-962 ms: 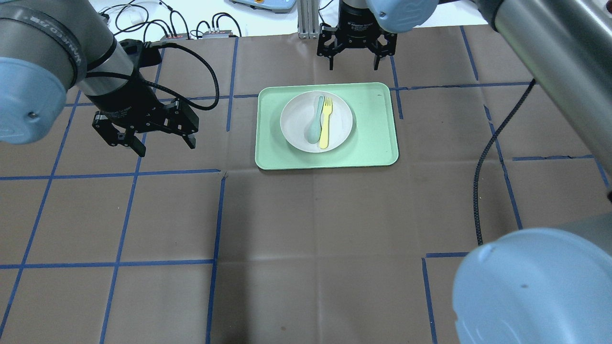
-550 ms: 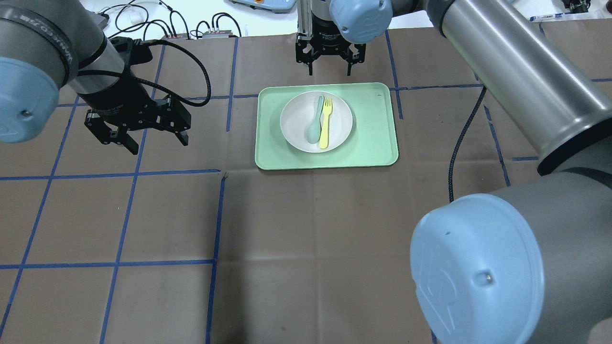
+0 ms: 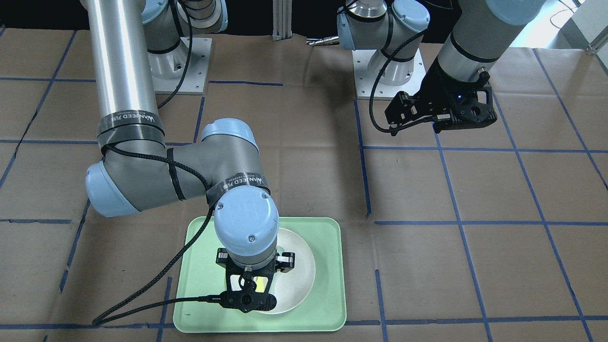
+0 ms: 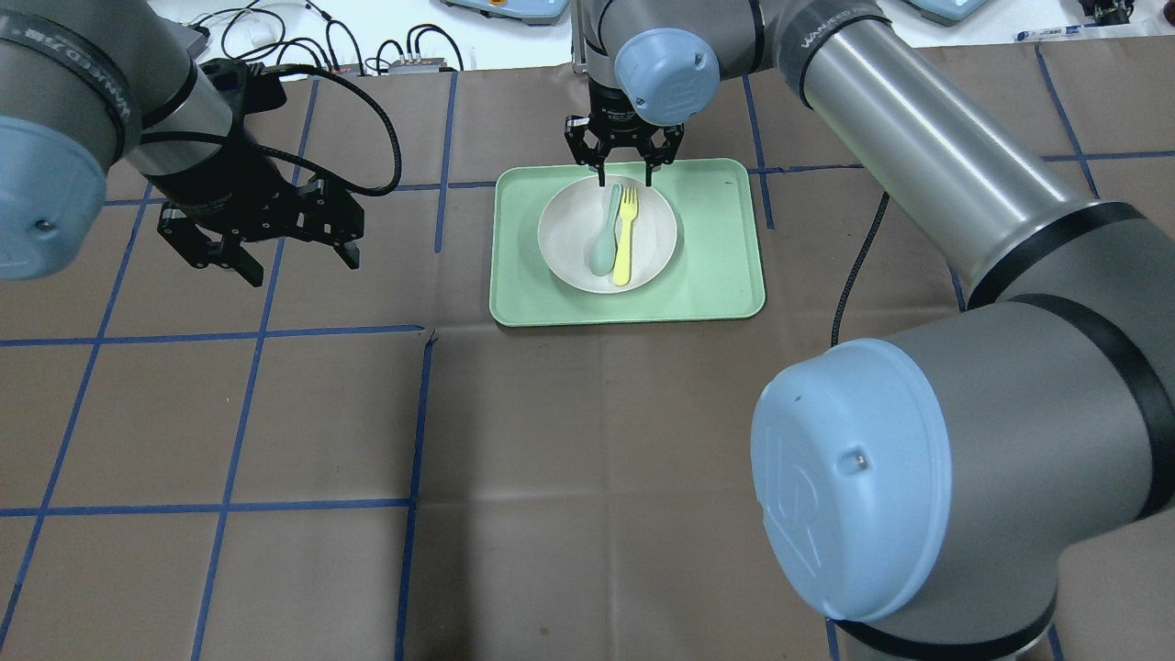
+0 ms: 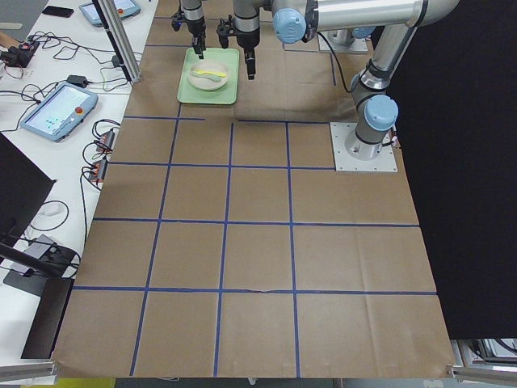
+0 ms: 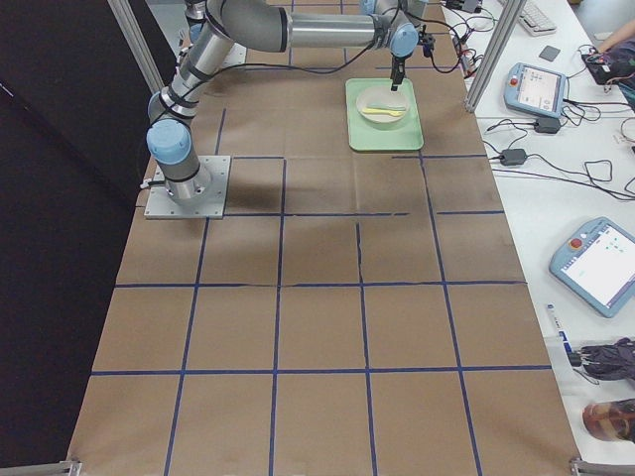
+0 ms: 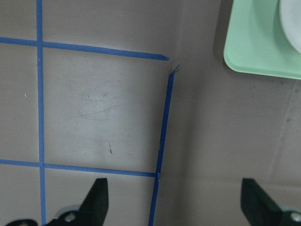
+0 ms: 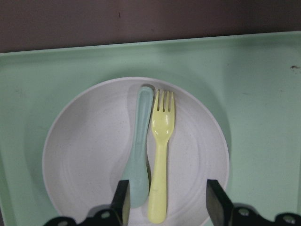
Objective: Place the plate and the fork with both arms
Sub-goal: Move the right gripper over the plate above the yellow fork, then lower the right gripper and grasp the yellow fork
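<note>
The off-white plate [image 4: 563, 237] sits in the mint-green tray [image 4: 716, 248]. The pale yellow fork [image 4: 624, 237] lies on the plate, tines to the far side, next to a grey-teal spoon [image 4: 603, 234]. My right gripper [image 4: 624, 174] is partly open and empty, hanging above the plate's far rim. In the right wrist view its fingers [image 8: 216, 202] stand on either side of the fork [image 8: 160, 155] and the spoon [image 8: 138, 150], over their lower ends. My left gripper [image 4: 301, 266] is open and empty, above bare table left of the tray.
Brown paper with blue tape lines [image 4: 418, 413] covers the table. Cables and boxes [image 4: 367, 55] lie beyond its far edge. The left wrist view shows the tray's corner [image 7: 254, 47] at the top right. The right arm's elbow [image 4: 854, 477] fills the near right.
My right gripper has moved from beyond the tray's far edge to over the plate's far rim, and lower. My left gripper has drifted slightly left and away. The left stays open; the right has closed partway.
</note>
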You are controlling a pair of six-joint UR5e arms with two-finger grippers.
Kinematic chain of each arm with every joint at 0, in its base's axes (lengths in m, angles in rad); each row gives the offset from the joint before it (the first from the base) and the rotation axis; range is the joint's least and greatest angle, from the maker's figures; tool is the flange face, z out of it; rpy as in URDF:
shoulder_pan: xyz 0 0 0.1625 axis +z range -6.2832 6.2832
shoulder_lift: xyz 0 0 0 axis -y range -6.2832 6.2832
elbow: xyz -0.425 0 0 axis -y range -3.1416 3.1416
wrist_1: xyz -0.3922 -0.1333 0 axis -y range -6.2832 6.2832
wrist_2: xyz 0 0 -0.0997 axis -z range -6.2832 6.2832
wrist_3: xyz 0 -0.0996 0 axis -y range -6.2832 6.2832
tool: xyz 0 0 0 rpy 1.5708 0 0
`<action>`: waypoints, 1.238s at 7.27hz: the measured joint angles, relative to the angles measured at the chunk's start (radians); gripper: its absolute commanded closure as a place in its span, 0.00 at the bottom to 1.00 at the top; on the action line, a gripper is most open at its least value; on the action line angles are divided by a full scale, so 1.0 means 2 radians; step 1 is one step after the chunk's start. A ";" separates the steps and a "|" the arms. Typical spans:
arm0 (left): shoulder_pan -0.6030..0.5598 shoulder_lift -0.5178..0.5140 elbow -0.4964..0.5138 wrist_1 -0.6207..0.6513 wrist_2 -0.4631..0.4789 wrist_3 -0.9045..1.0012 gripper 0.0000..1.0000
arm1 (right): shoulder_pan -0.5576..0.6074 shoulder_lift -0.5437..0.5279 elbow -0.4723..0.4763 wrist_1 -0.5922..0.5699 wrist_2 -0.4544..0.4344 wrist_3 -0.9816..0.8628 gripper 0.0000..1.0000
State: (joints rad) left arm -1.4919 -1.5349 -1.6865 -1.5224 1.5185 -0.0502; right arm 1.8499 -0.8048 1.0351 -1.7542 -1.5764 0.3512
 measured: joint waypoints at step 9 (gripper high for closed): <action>-0.004 0.008 -0.003 -0.001 0.002 -0.023 0.00 | -0.002 0.013 0.078 -0.099 -0.001 0.002 0.43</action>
State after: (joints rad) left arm -1.4992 -1.5196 -1.6934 -1.5235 1.5227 -0.0972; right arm 1.8465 -0.7785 1.1907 -1.9524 -1.5779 0.3547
